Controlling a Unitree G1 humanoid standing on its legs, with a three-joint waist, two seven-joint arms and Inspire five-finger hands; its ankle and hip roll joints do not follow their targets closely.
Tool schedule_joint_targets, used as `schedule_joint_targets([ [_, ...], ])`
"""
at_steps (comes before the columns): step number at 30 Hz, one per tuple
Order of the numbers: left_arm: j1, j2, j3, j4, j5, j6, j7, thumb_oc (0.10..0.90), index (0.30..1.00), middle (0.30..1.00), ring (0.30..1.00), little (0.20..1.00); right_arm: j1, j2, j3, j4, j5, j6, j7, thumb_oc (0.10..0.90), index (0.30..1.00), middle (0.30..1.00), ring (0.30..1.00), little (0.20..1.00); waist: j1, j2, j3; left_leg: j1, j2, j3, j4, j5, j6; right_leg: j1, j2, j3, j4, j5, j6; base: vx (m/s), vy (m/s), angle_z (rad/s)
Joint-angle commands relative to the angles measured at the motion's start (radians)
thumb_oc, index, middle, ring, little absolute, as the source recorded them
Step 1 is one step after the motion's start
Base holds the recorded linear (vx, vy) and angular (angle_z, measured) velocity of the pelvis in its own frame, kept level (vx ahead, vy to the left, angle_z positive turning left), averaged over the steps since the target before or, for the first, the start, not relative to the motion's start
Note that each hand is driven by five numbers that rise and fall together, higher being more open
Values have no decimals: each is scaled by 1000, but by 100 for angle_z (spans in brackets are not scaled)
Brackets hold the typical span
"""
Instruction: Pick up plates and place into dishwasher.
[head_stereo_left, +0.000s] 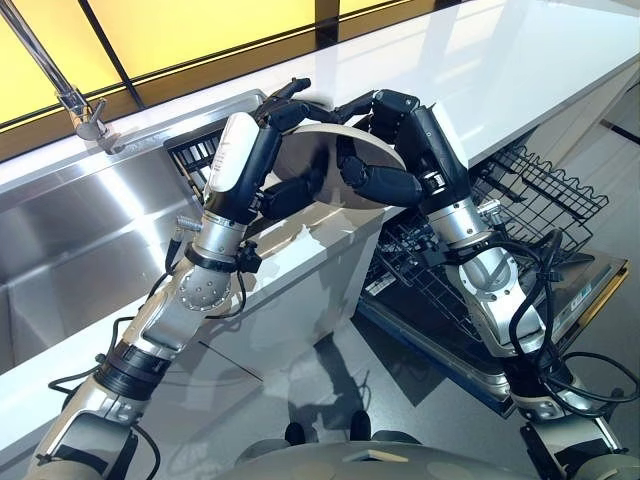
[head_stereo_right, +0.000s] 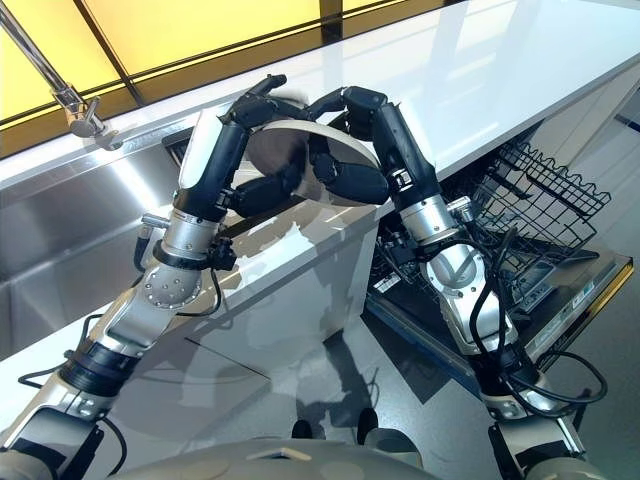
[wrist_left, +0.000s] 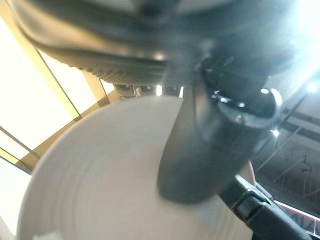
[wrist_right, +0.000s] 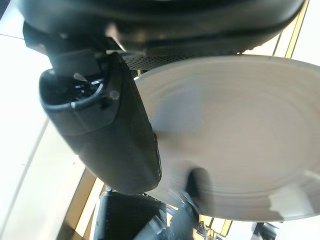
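A white plate (head_stereo_left: 312, 150) is held tilted on edge above the white counter's front edge, between the sink and the dishwasher. My left hand (head_stereo_left: 265, 150) is letting go of its left side, with the thumb (wrist_left: 200, 150) across the plate's face (wrist_left: 100, 180) and the fingers over the rim. From the right, my right hand (head_stereo_left: 400, 130) clasps the other side. Its thumb (wrist_right: 115, 130) presses on the ridged plate face (wrist_right: 240, 135) and its fingers curl behind the rim. Both hands also appear in the right eye view, left hand (head_stereo_right: 235, 150) and right hand (head_stereo_right: 365, 120).
A steel sink (head_stereo_left: 80, 230) with a faucet (head_stereo_left: 70, 95) lies to the left, and a dark drying rack (head_stereo_left: 195, 150) sits at its right end. The dishwasher's wire rack (head_stereo_left: 535, 195) is pulled out over the open door (head_stereo_left: 585, 295) at the right. The white counter (head_stereo_left: 480, 70) runs behind.
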Motion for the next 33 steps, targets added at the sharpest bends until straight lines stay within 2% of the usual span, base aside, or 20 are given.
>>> schedule_joint_targets([
  [1, -58, 57, 249, -35, -130, 5, 118, 800, 900, 900, 900, 900, -36, -79, -180, 25, -42, -59, -203, 100, 300, 300, 300, 200, 16, 15, -92, -33, -34, 14, 33, -84, -1, -13, 15, -10, 139, -169, 66, 34, -17, 0],
  [10, -53, 125, 303, 24, -178, 36, 123, 800, 900, 900, 900, 900, -38, -131, -252, 100, -103, -65, -377, 100, 300, 300, 300, 200, 13, 19, -78, -32, -32, 13, 79, -114, 15, -33, 4, -7, 228, -215, 63, 7, -18, 2],
  [18, -20, 178, 339, 95, -178, 81, 66, 800, 900, 900, 900, 900, -18, -181, -361, 185, -108, -77, -548, 100, 300, 300, 300, 200, 12, 15, -66, -38, -38, 20, 151, -157, 24, -32, 1, -7, 255, -228, 56, 28, -54, 2],
  [21, -2, 205, 350, 141, -185, 106, 47, 800, 900, 900, 900, 900, -11, -212, -408, 235, -85, -55, -599, 100, 300, 300, 300, 200, 13, 14, -61, -40, -42, 21, 175, -170, 23, -28, 5, -7, 252, -226, 52, 55, -71, 2],
  [33, 31, 237, 367, 254, -229, 118, 20, 800, 900, 900, 900, 900, 32, -286, -457, 447, -84, 62, -614, 100, 300, 300, 300, 200, 11, 16, -54, -35, -31, 21, 173, -169, 17, -25, 13, -7, 254, -231, 48, 78, -58, 1],
])
